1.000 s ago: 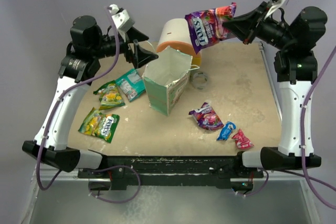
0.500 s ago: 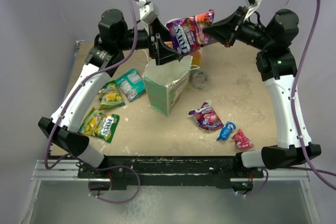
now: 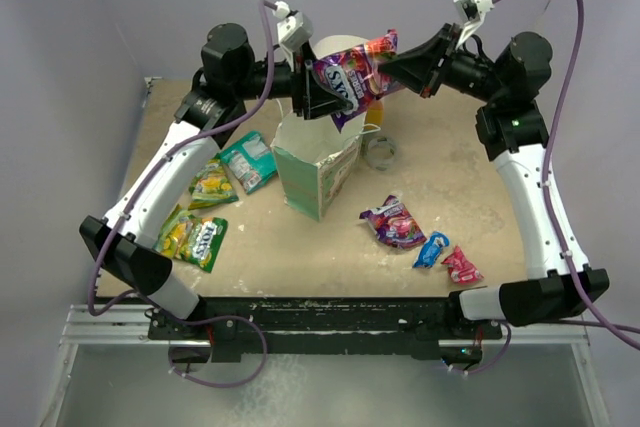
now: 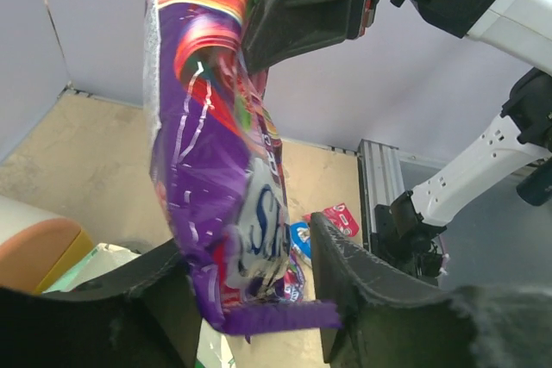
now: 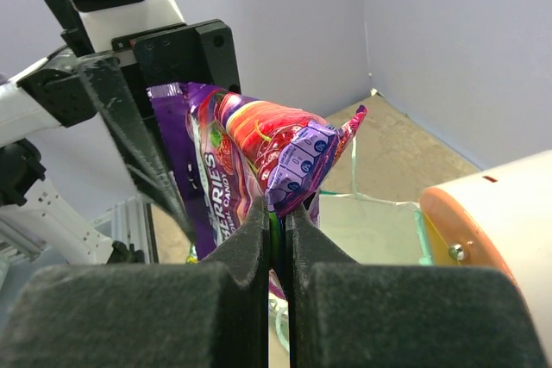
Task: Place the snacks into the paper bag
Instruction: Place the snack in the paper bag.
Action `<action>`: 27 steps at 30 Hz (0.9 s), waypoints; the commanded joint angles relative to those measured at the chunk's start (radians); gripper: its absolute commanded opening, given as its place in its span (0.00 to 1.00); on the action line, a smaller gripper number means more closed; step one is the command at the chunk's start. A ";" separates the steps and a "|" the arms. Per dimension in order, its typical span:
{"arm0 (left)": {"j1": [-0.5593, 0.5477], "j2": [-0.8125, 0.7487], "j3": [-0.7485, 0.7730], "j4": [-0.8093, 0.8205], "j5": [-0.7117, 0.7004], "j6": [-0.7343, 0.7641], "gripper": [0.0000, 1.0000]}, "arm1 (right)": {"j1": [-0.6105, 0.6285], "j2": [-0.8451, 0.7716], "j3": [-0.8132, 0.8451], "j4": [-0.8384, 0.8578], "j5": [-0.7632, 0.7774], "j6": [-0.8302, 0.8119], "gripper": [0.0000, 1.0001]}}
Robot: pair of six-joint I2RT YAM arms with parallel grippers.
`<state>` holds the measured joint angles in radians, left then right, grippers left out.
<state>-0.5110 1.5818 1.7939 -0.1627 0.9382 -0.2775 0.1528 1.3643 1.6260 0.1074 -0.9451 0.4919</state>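
Near edge of table (image 3: 470, 177): red packet (image 3: 462, 265), blue packet (image 3: 432, 247) and small purple packet (image 3: 393, 222) at right. Yellow-green packets (image 3: 190, 237) at left, teal packet (image 3: 248, 160) farther back.

Centre: paper bag (image 3: 318, 162) upright, mouth open, clear ring (image 3: 380, 150) just beside it.

Above the bag's far rim, large purple packet (image 3: 345, 77) in the air. Right gripper (image 5: 276, 213) pinched tight on its top edge. Left gripper (image 4: 250, 256) jaws half-wide, straddling its lower end, gap showing on one side. White cylinder with orange rim behind.
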 commanded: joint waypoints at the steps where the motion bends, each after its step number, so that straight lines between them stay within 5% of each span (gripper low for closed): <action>1: -0.001 -0.026 -0.014 0.075 0.036 -0.023 0.47 | 0.005 -0.051 -0.015 0.149 -0.018 0.053 0.00; 9: 0.001 -0.058 -0.012 0.042 0.025 0.019 0.18 | 0.005 -0.085 -0.081 0.145 -0.023 -0.006 0.01; 14: 0.016 -0.092 -0.012 -0.013 0.002 0.081 0.00 | 0.004 -0.100 -0.108 0.082 -0.005 -0.100 0.17; 20: 0.064 -0.141 -0.019 -0.081 -0.072 0.135 0.00 | 0.000 -0.126 -0.105 -0.058 0.060 -0.249 0.51; 27: 0.071 -0.170 -0.014 -0.261 -0.285 0.338 0.00 | -0.028 -0.203 -0.124 -0.240 0.257 -0.436 0.74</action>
<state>-0.4404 1.4487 1.7683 -0.3496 0.7883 -0.0872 0.1406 1.2324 1.5127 -0.0307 -0.8139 0.2050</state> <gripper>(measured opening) 0.058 0.709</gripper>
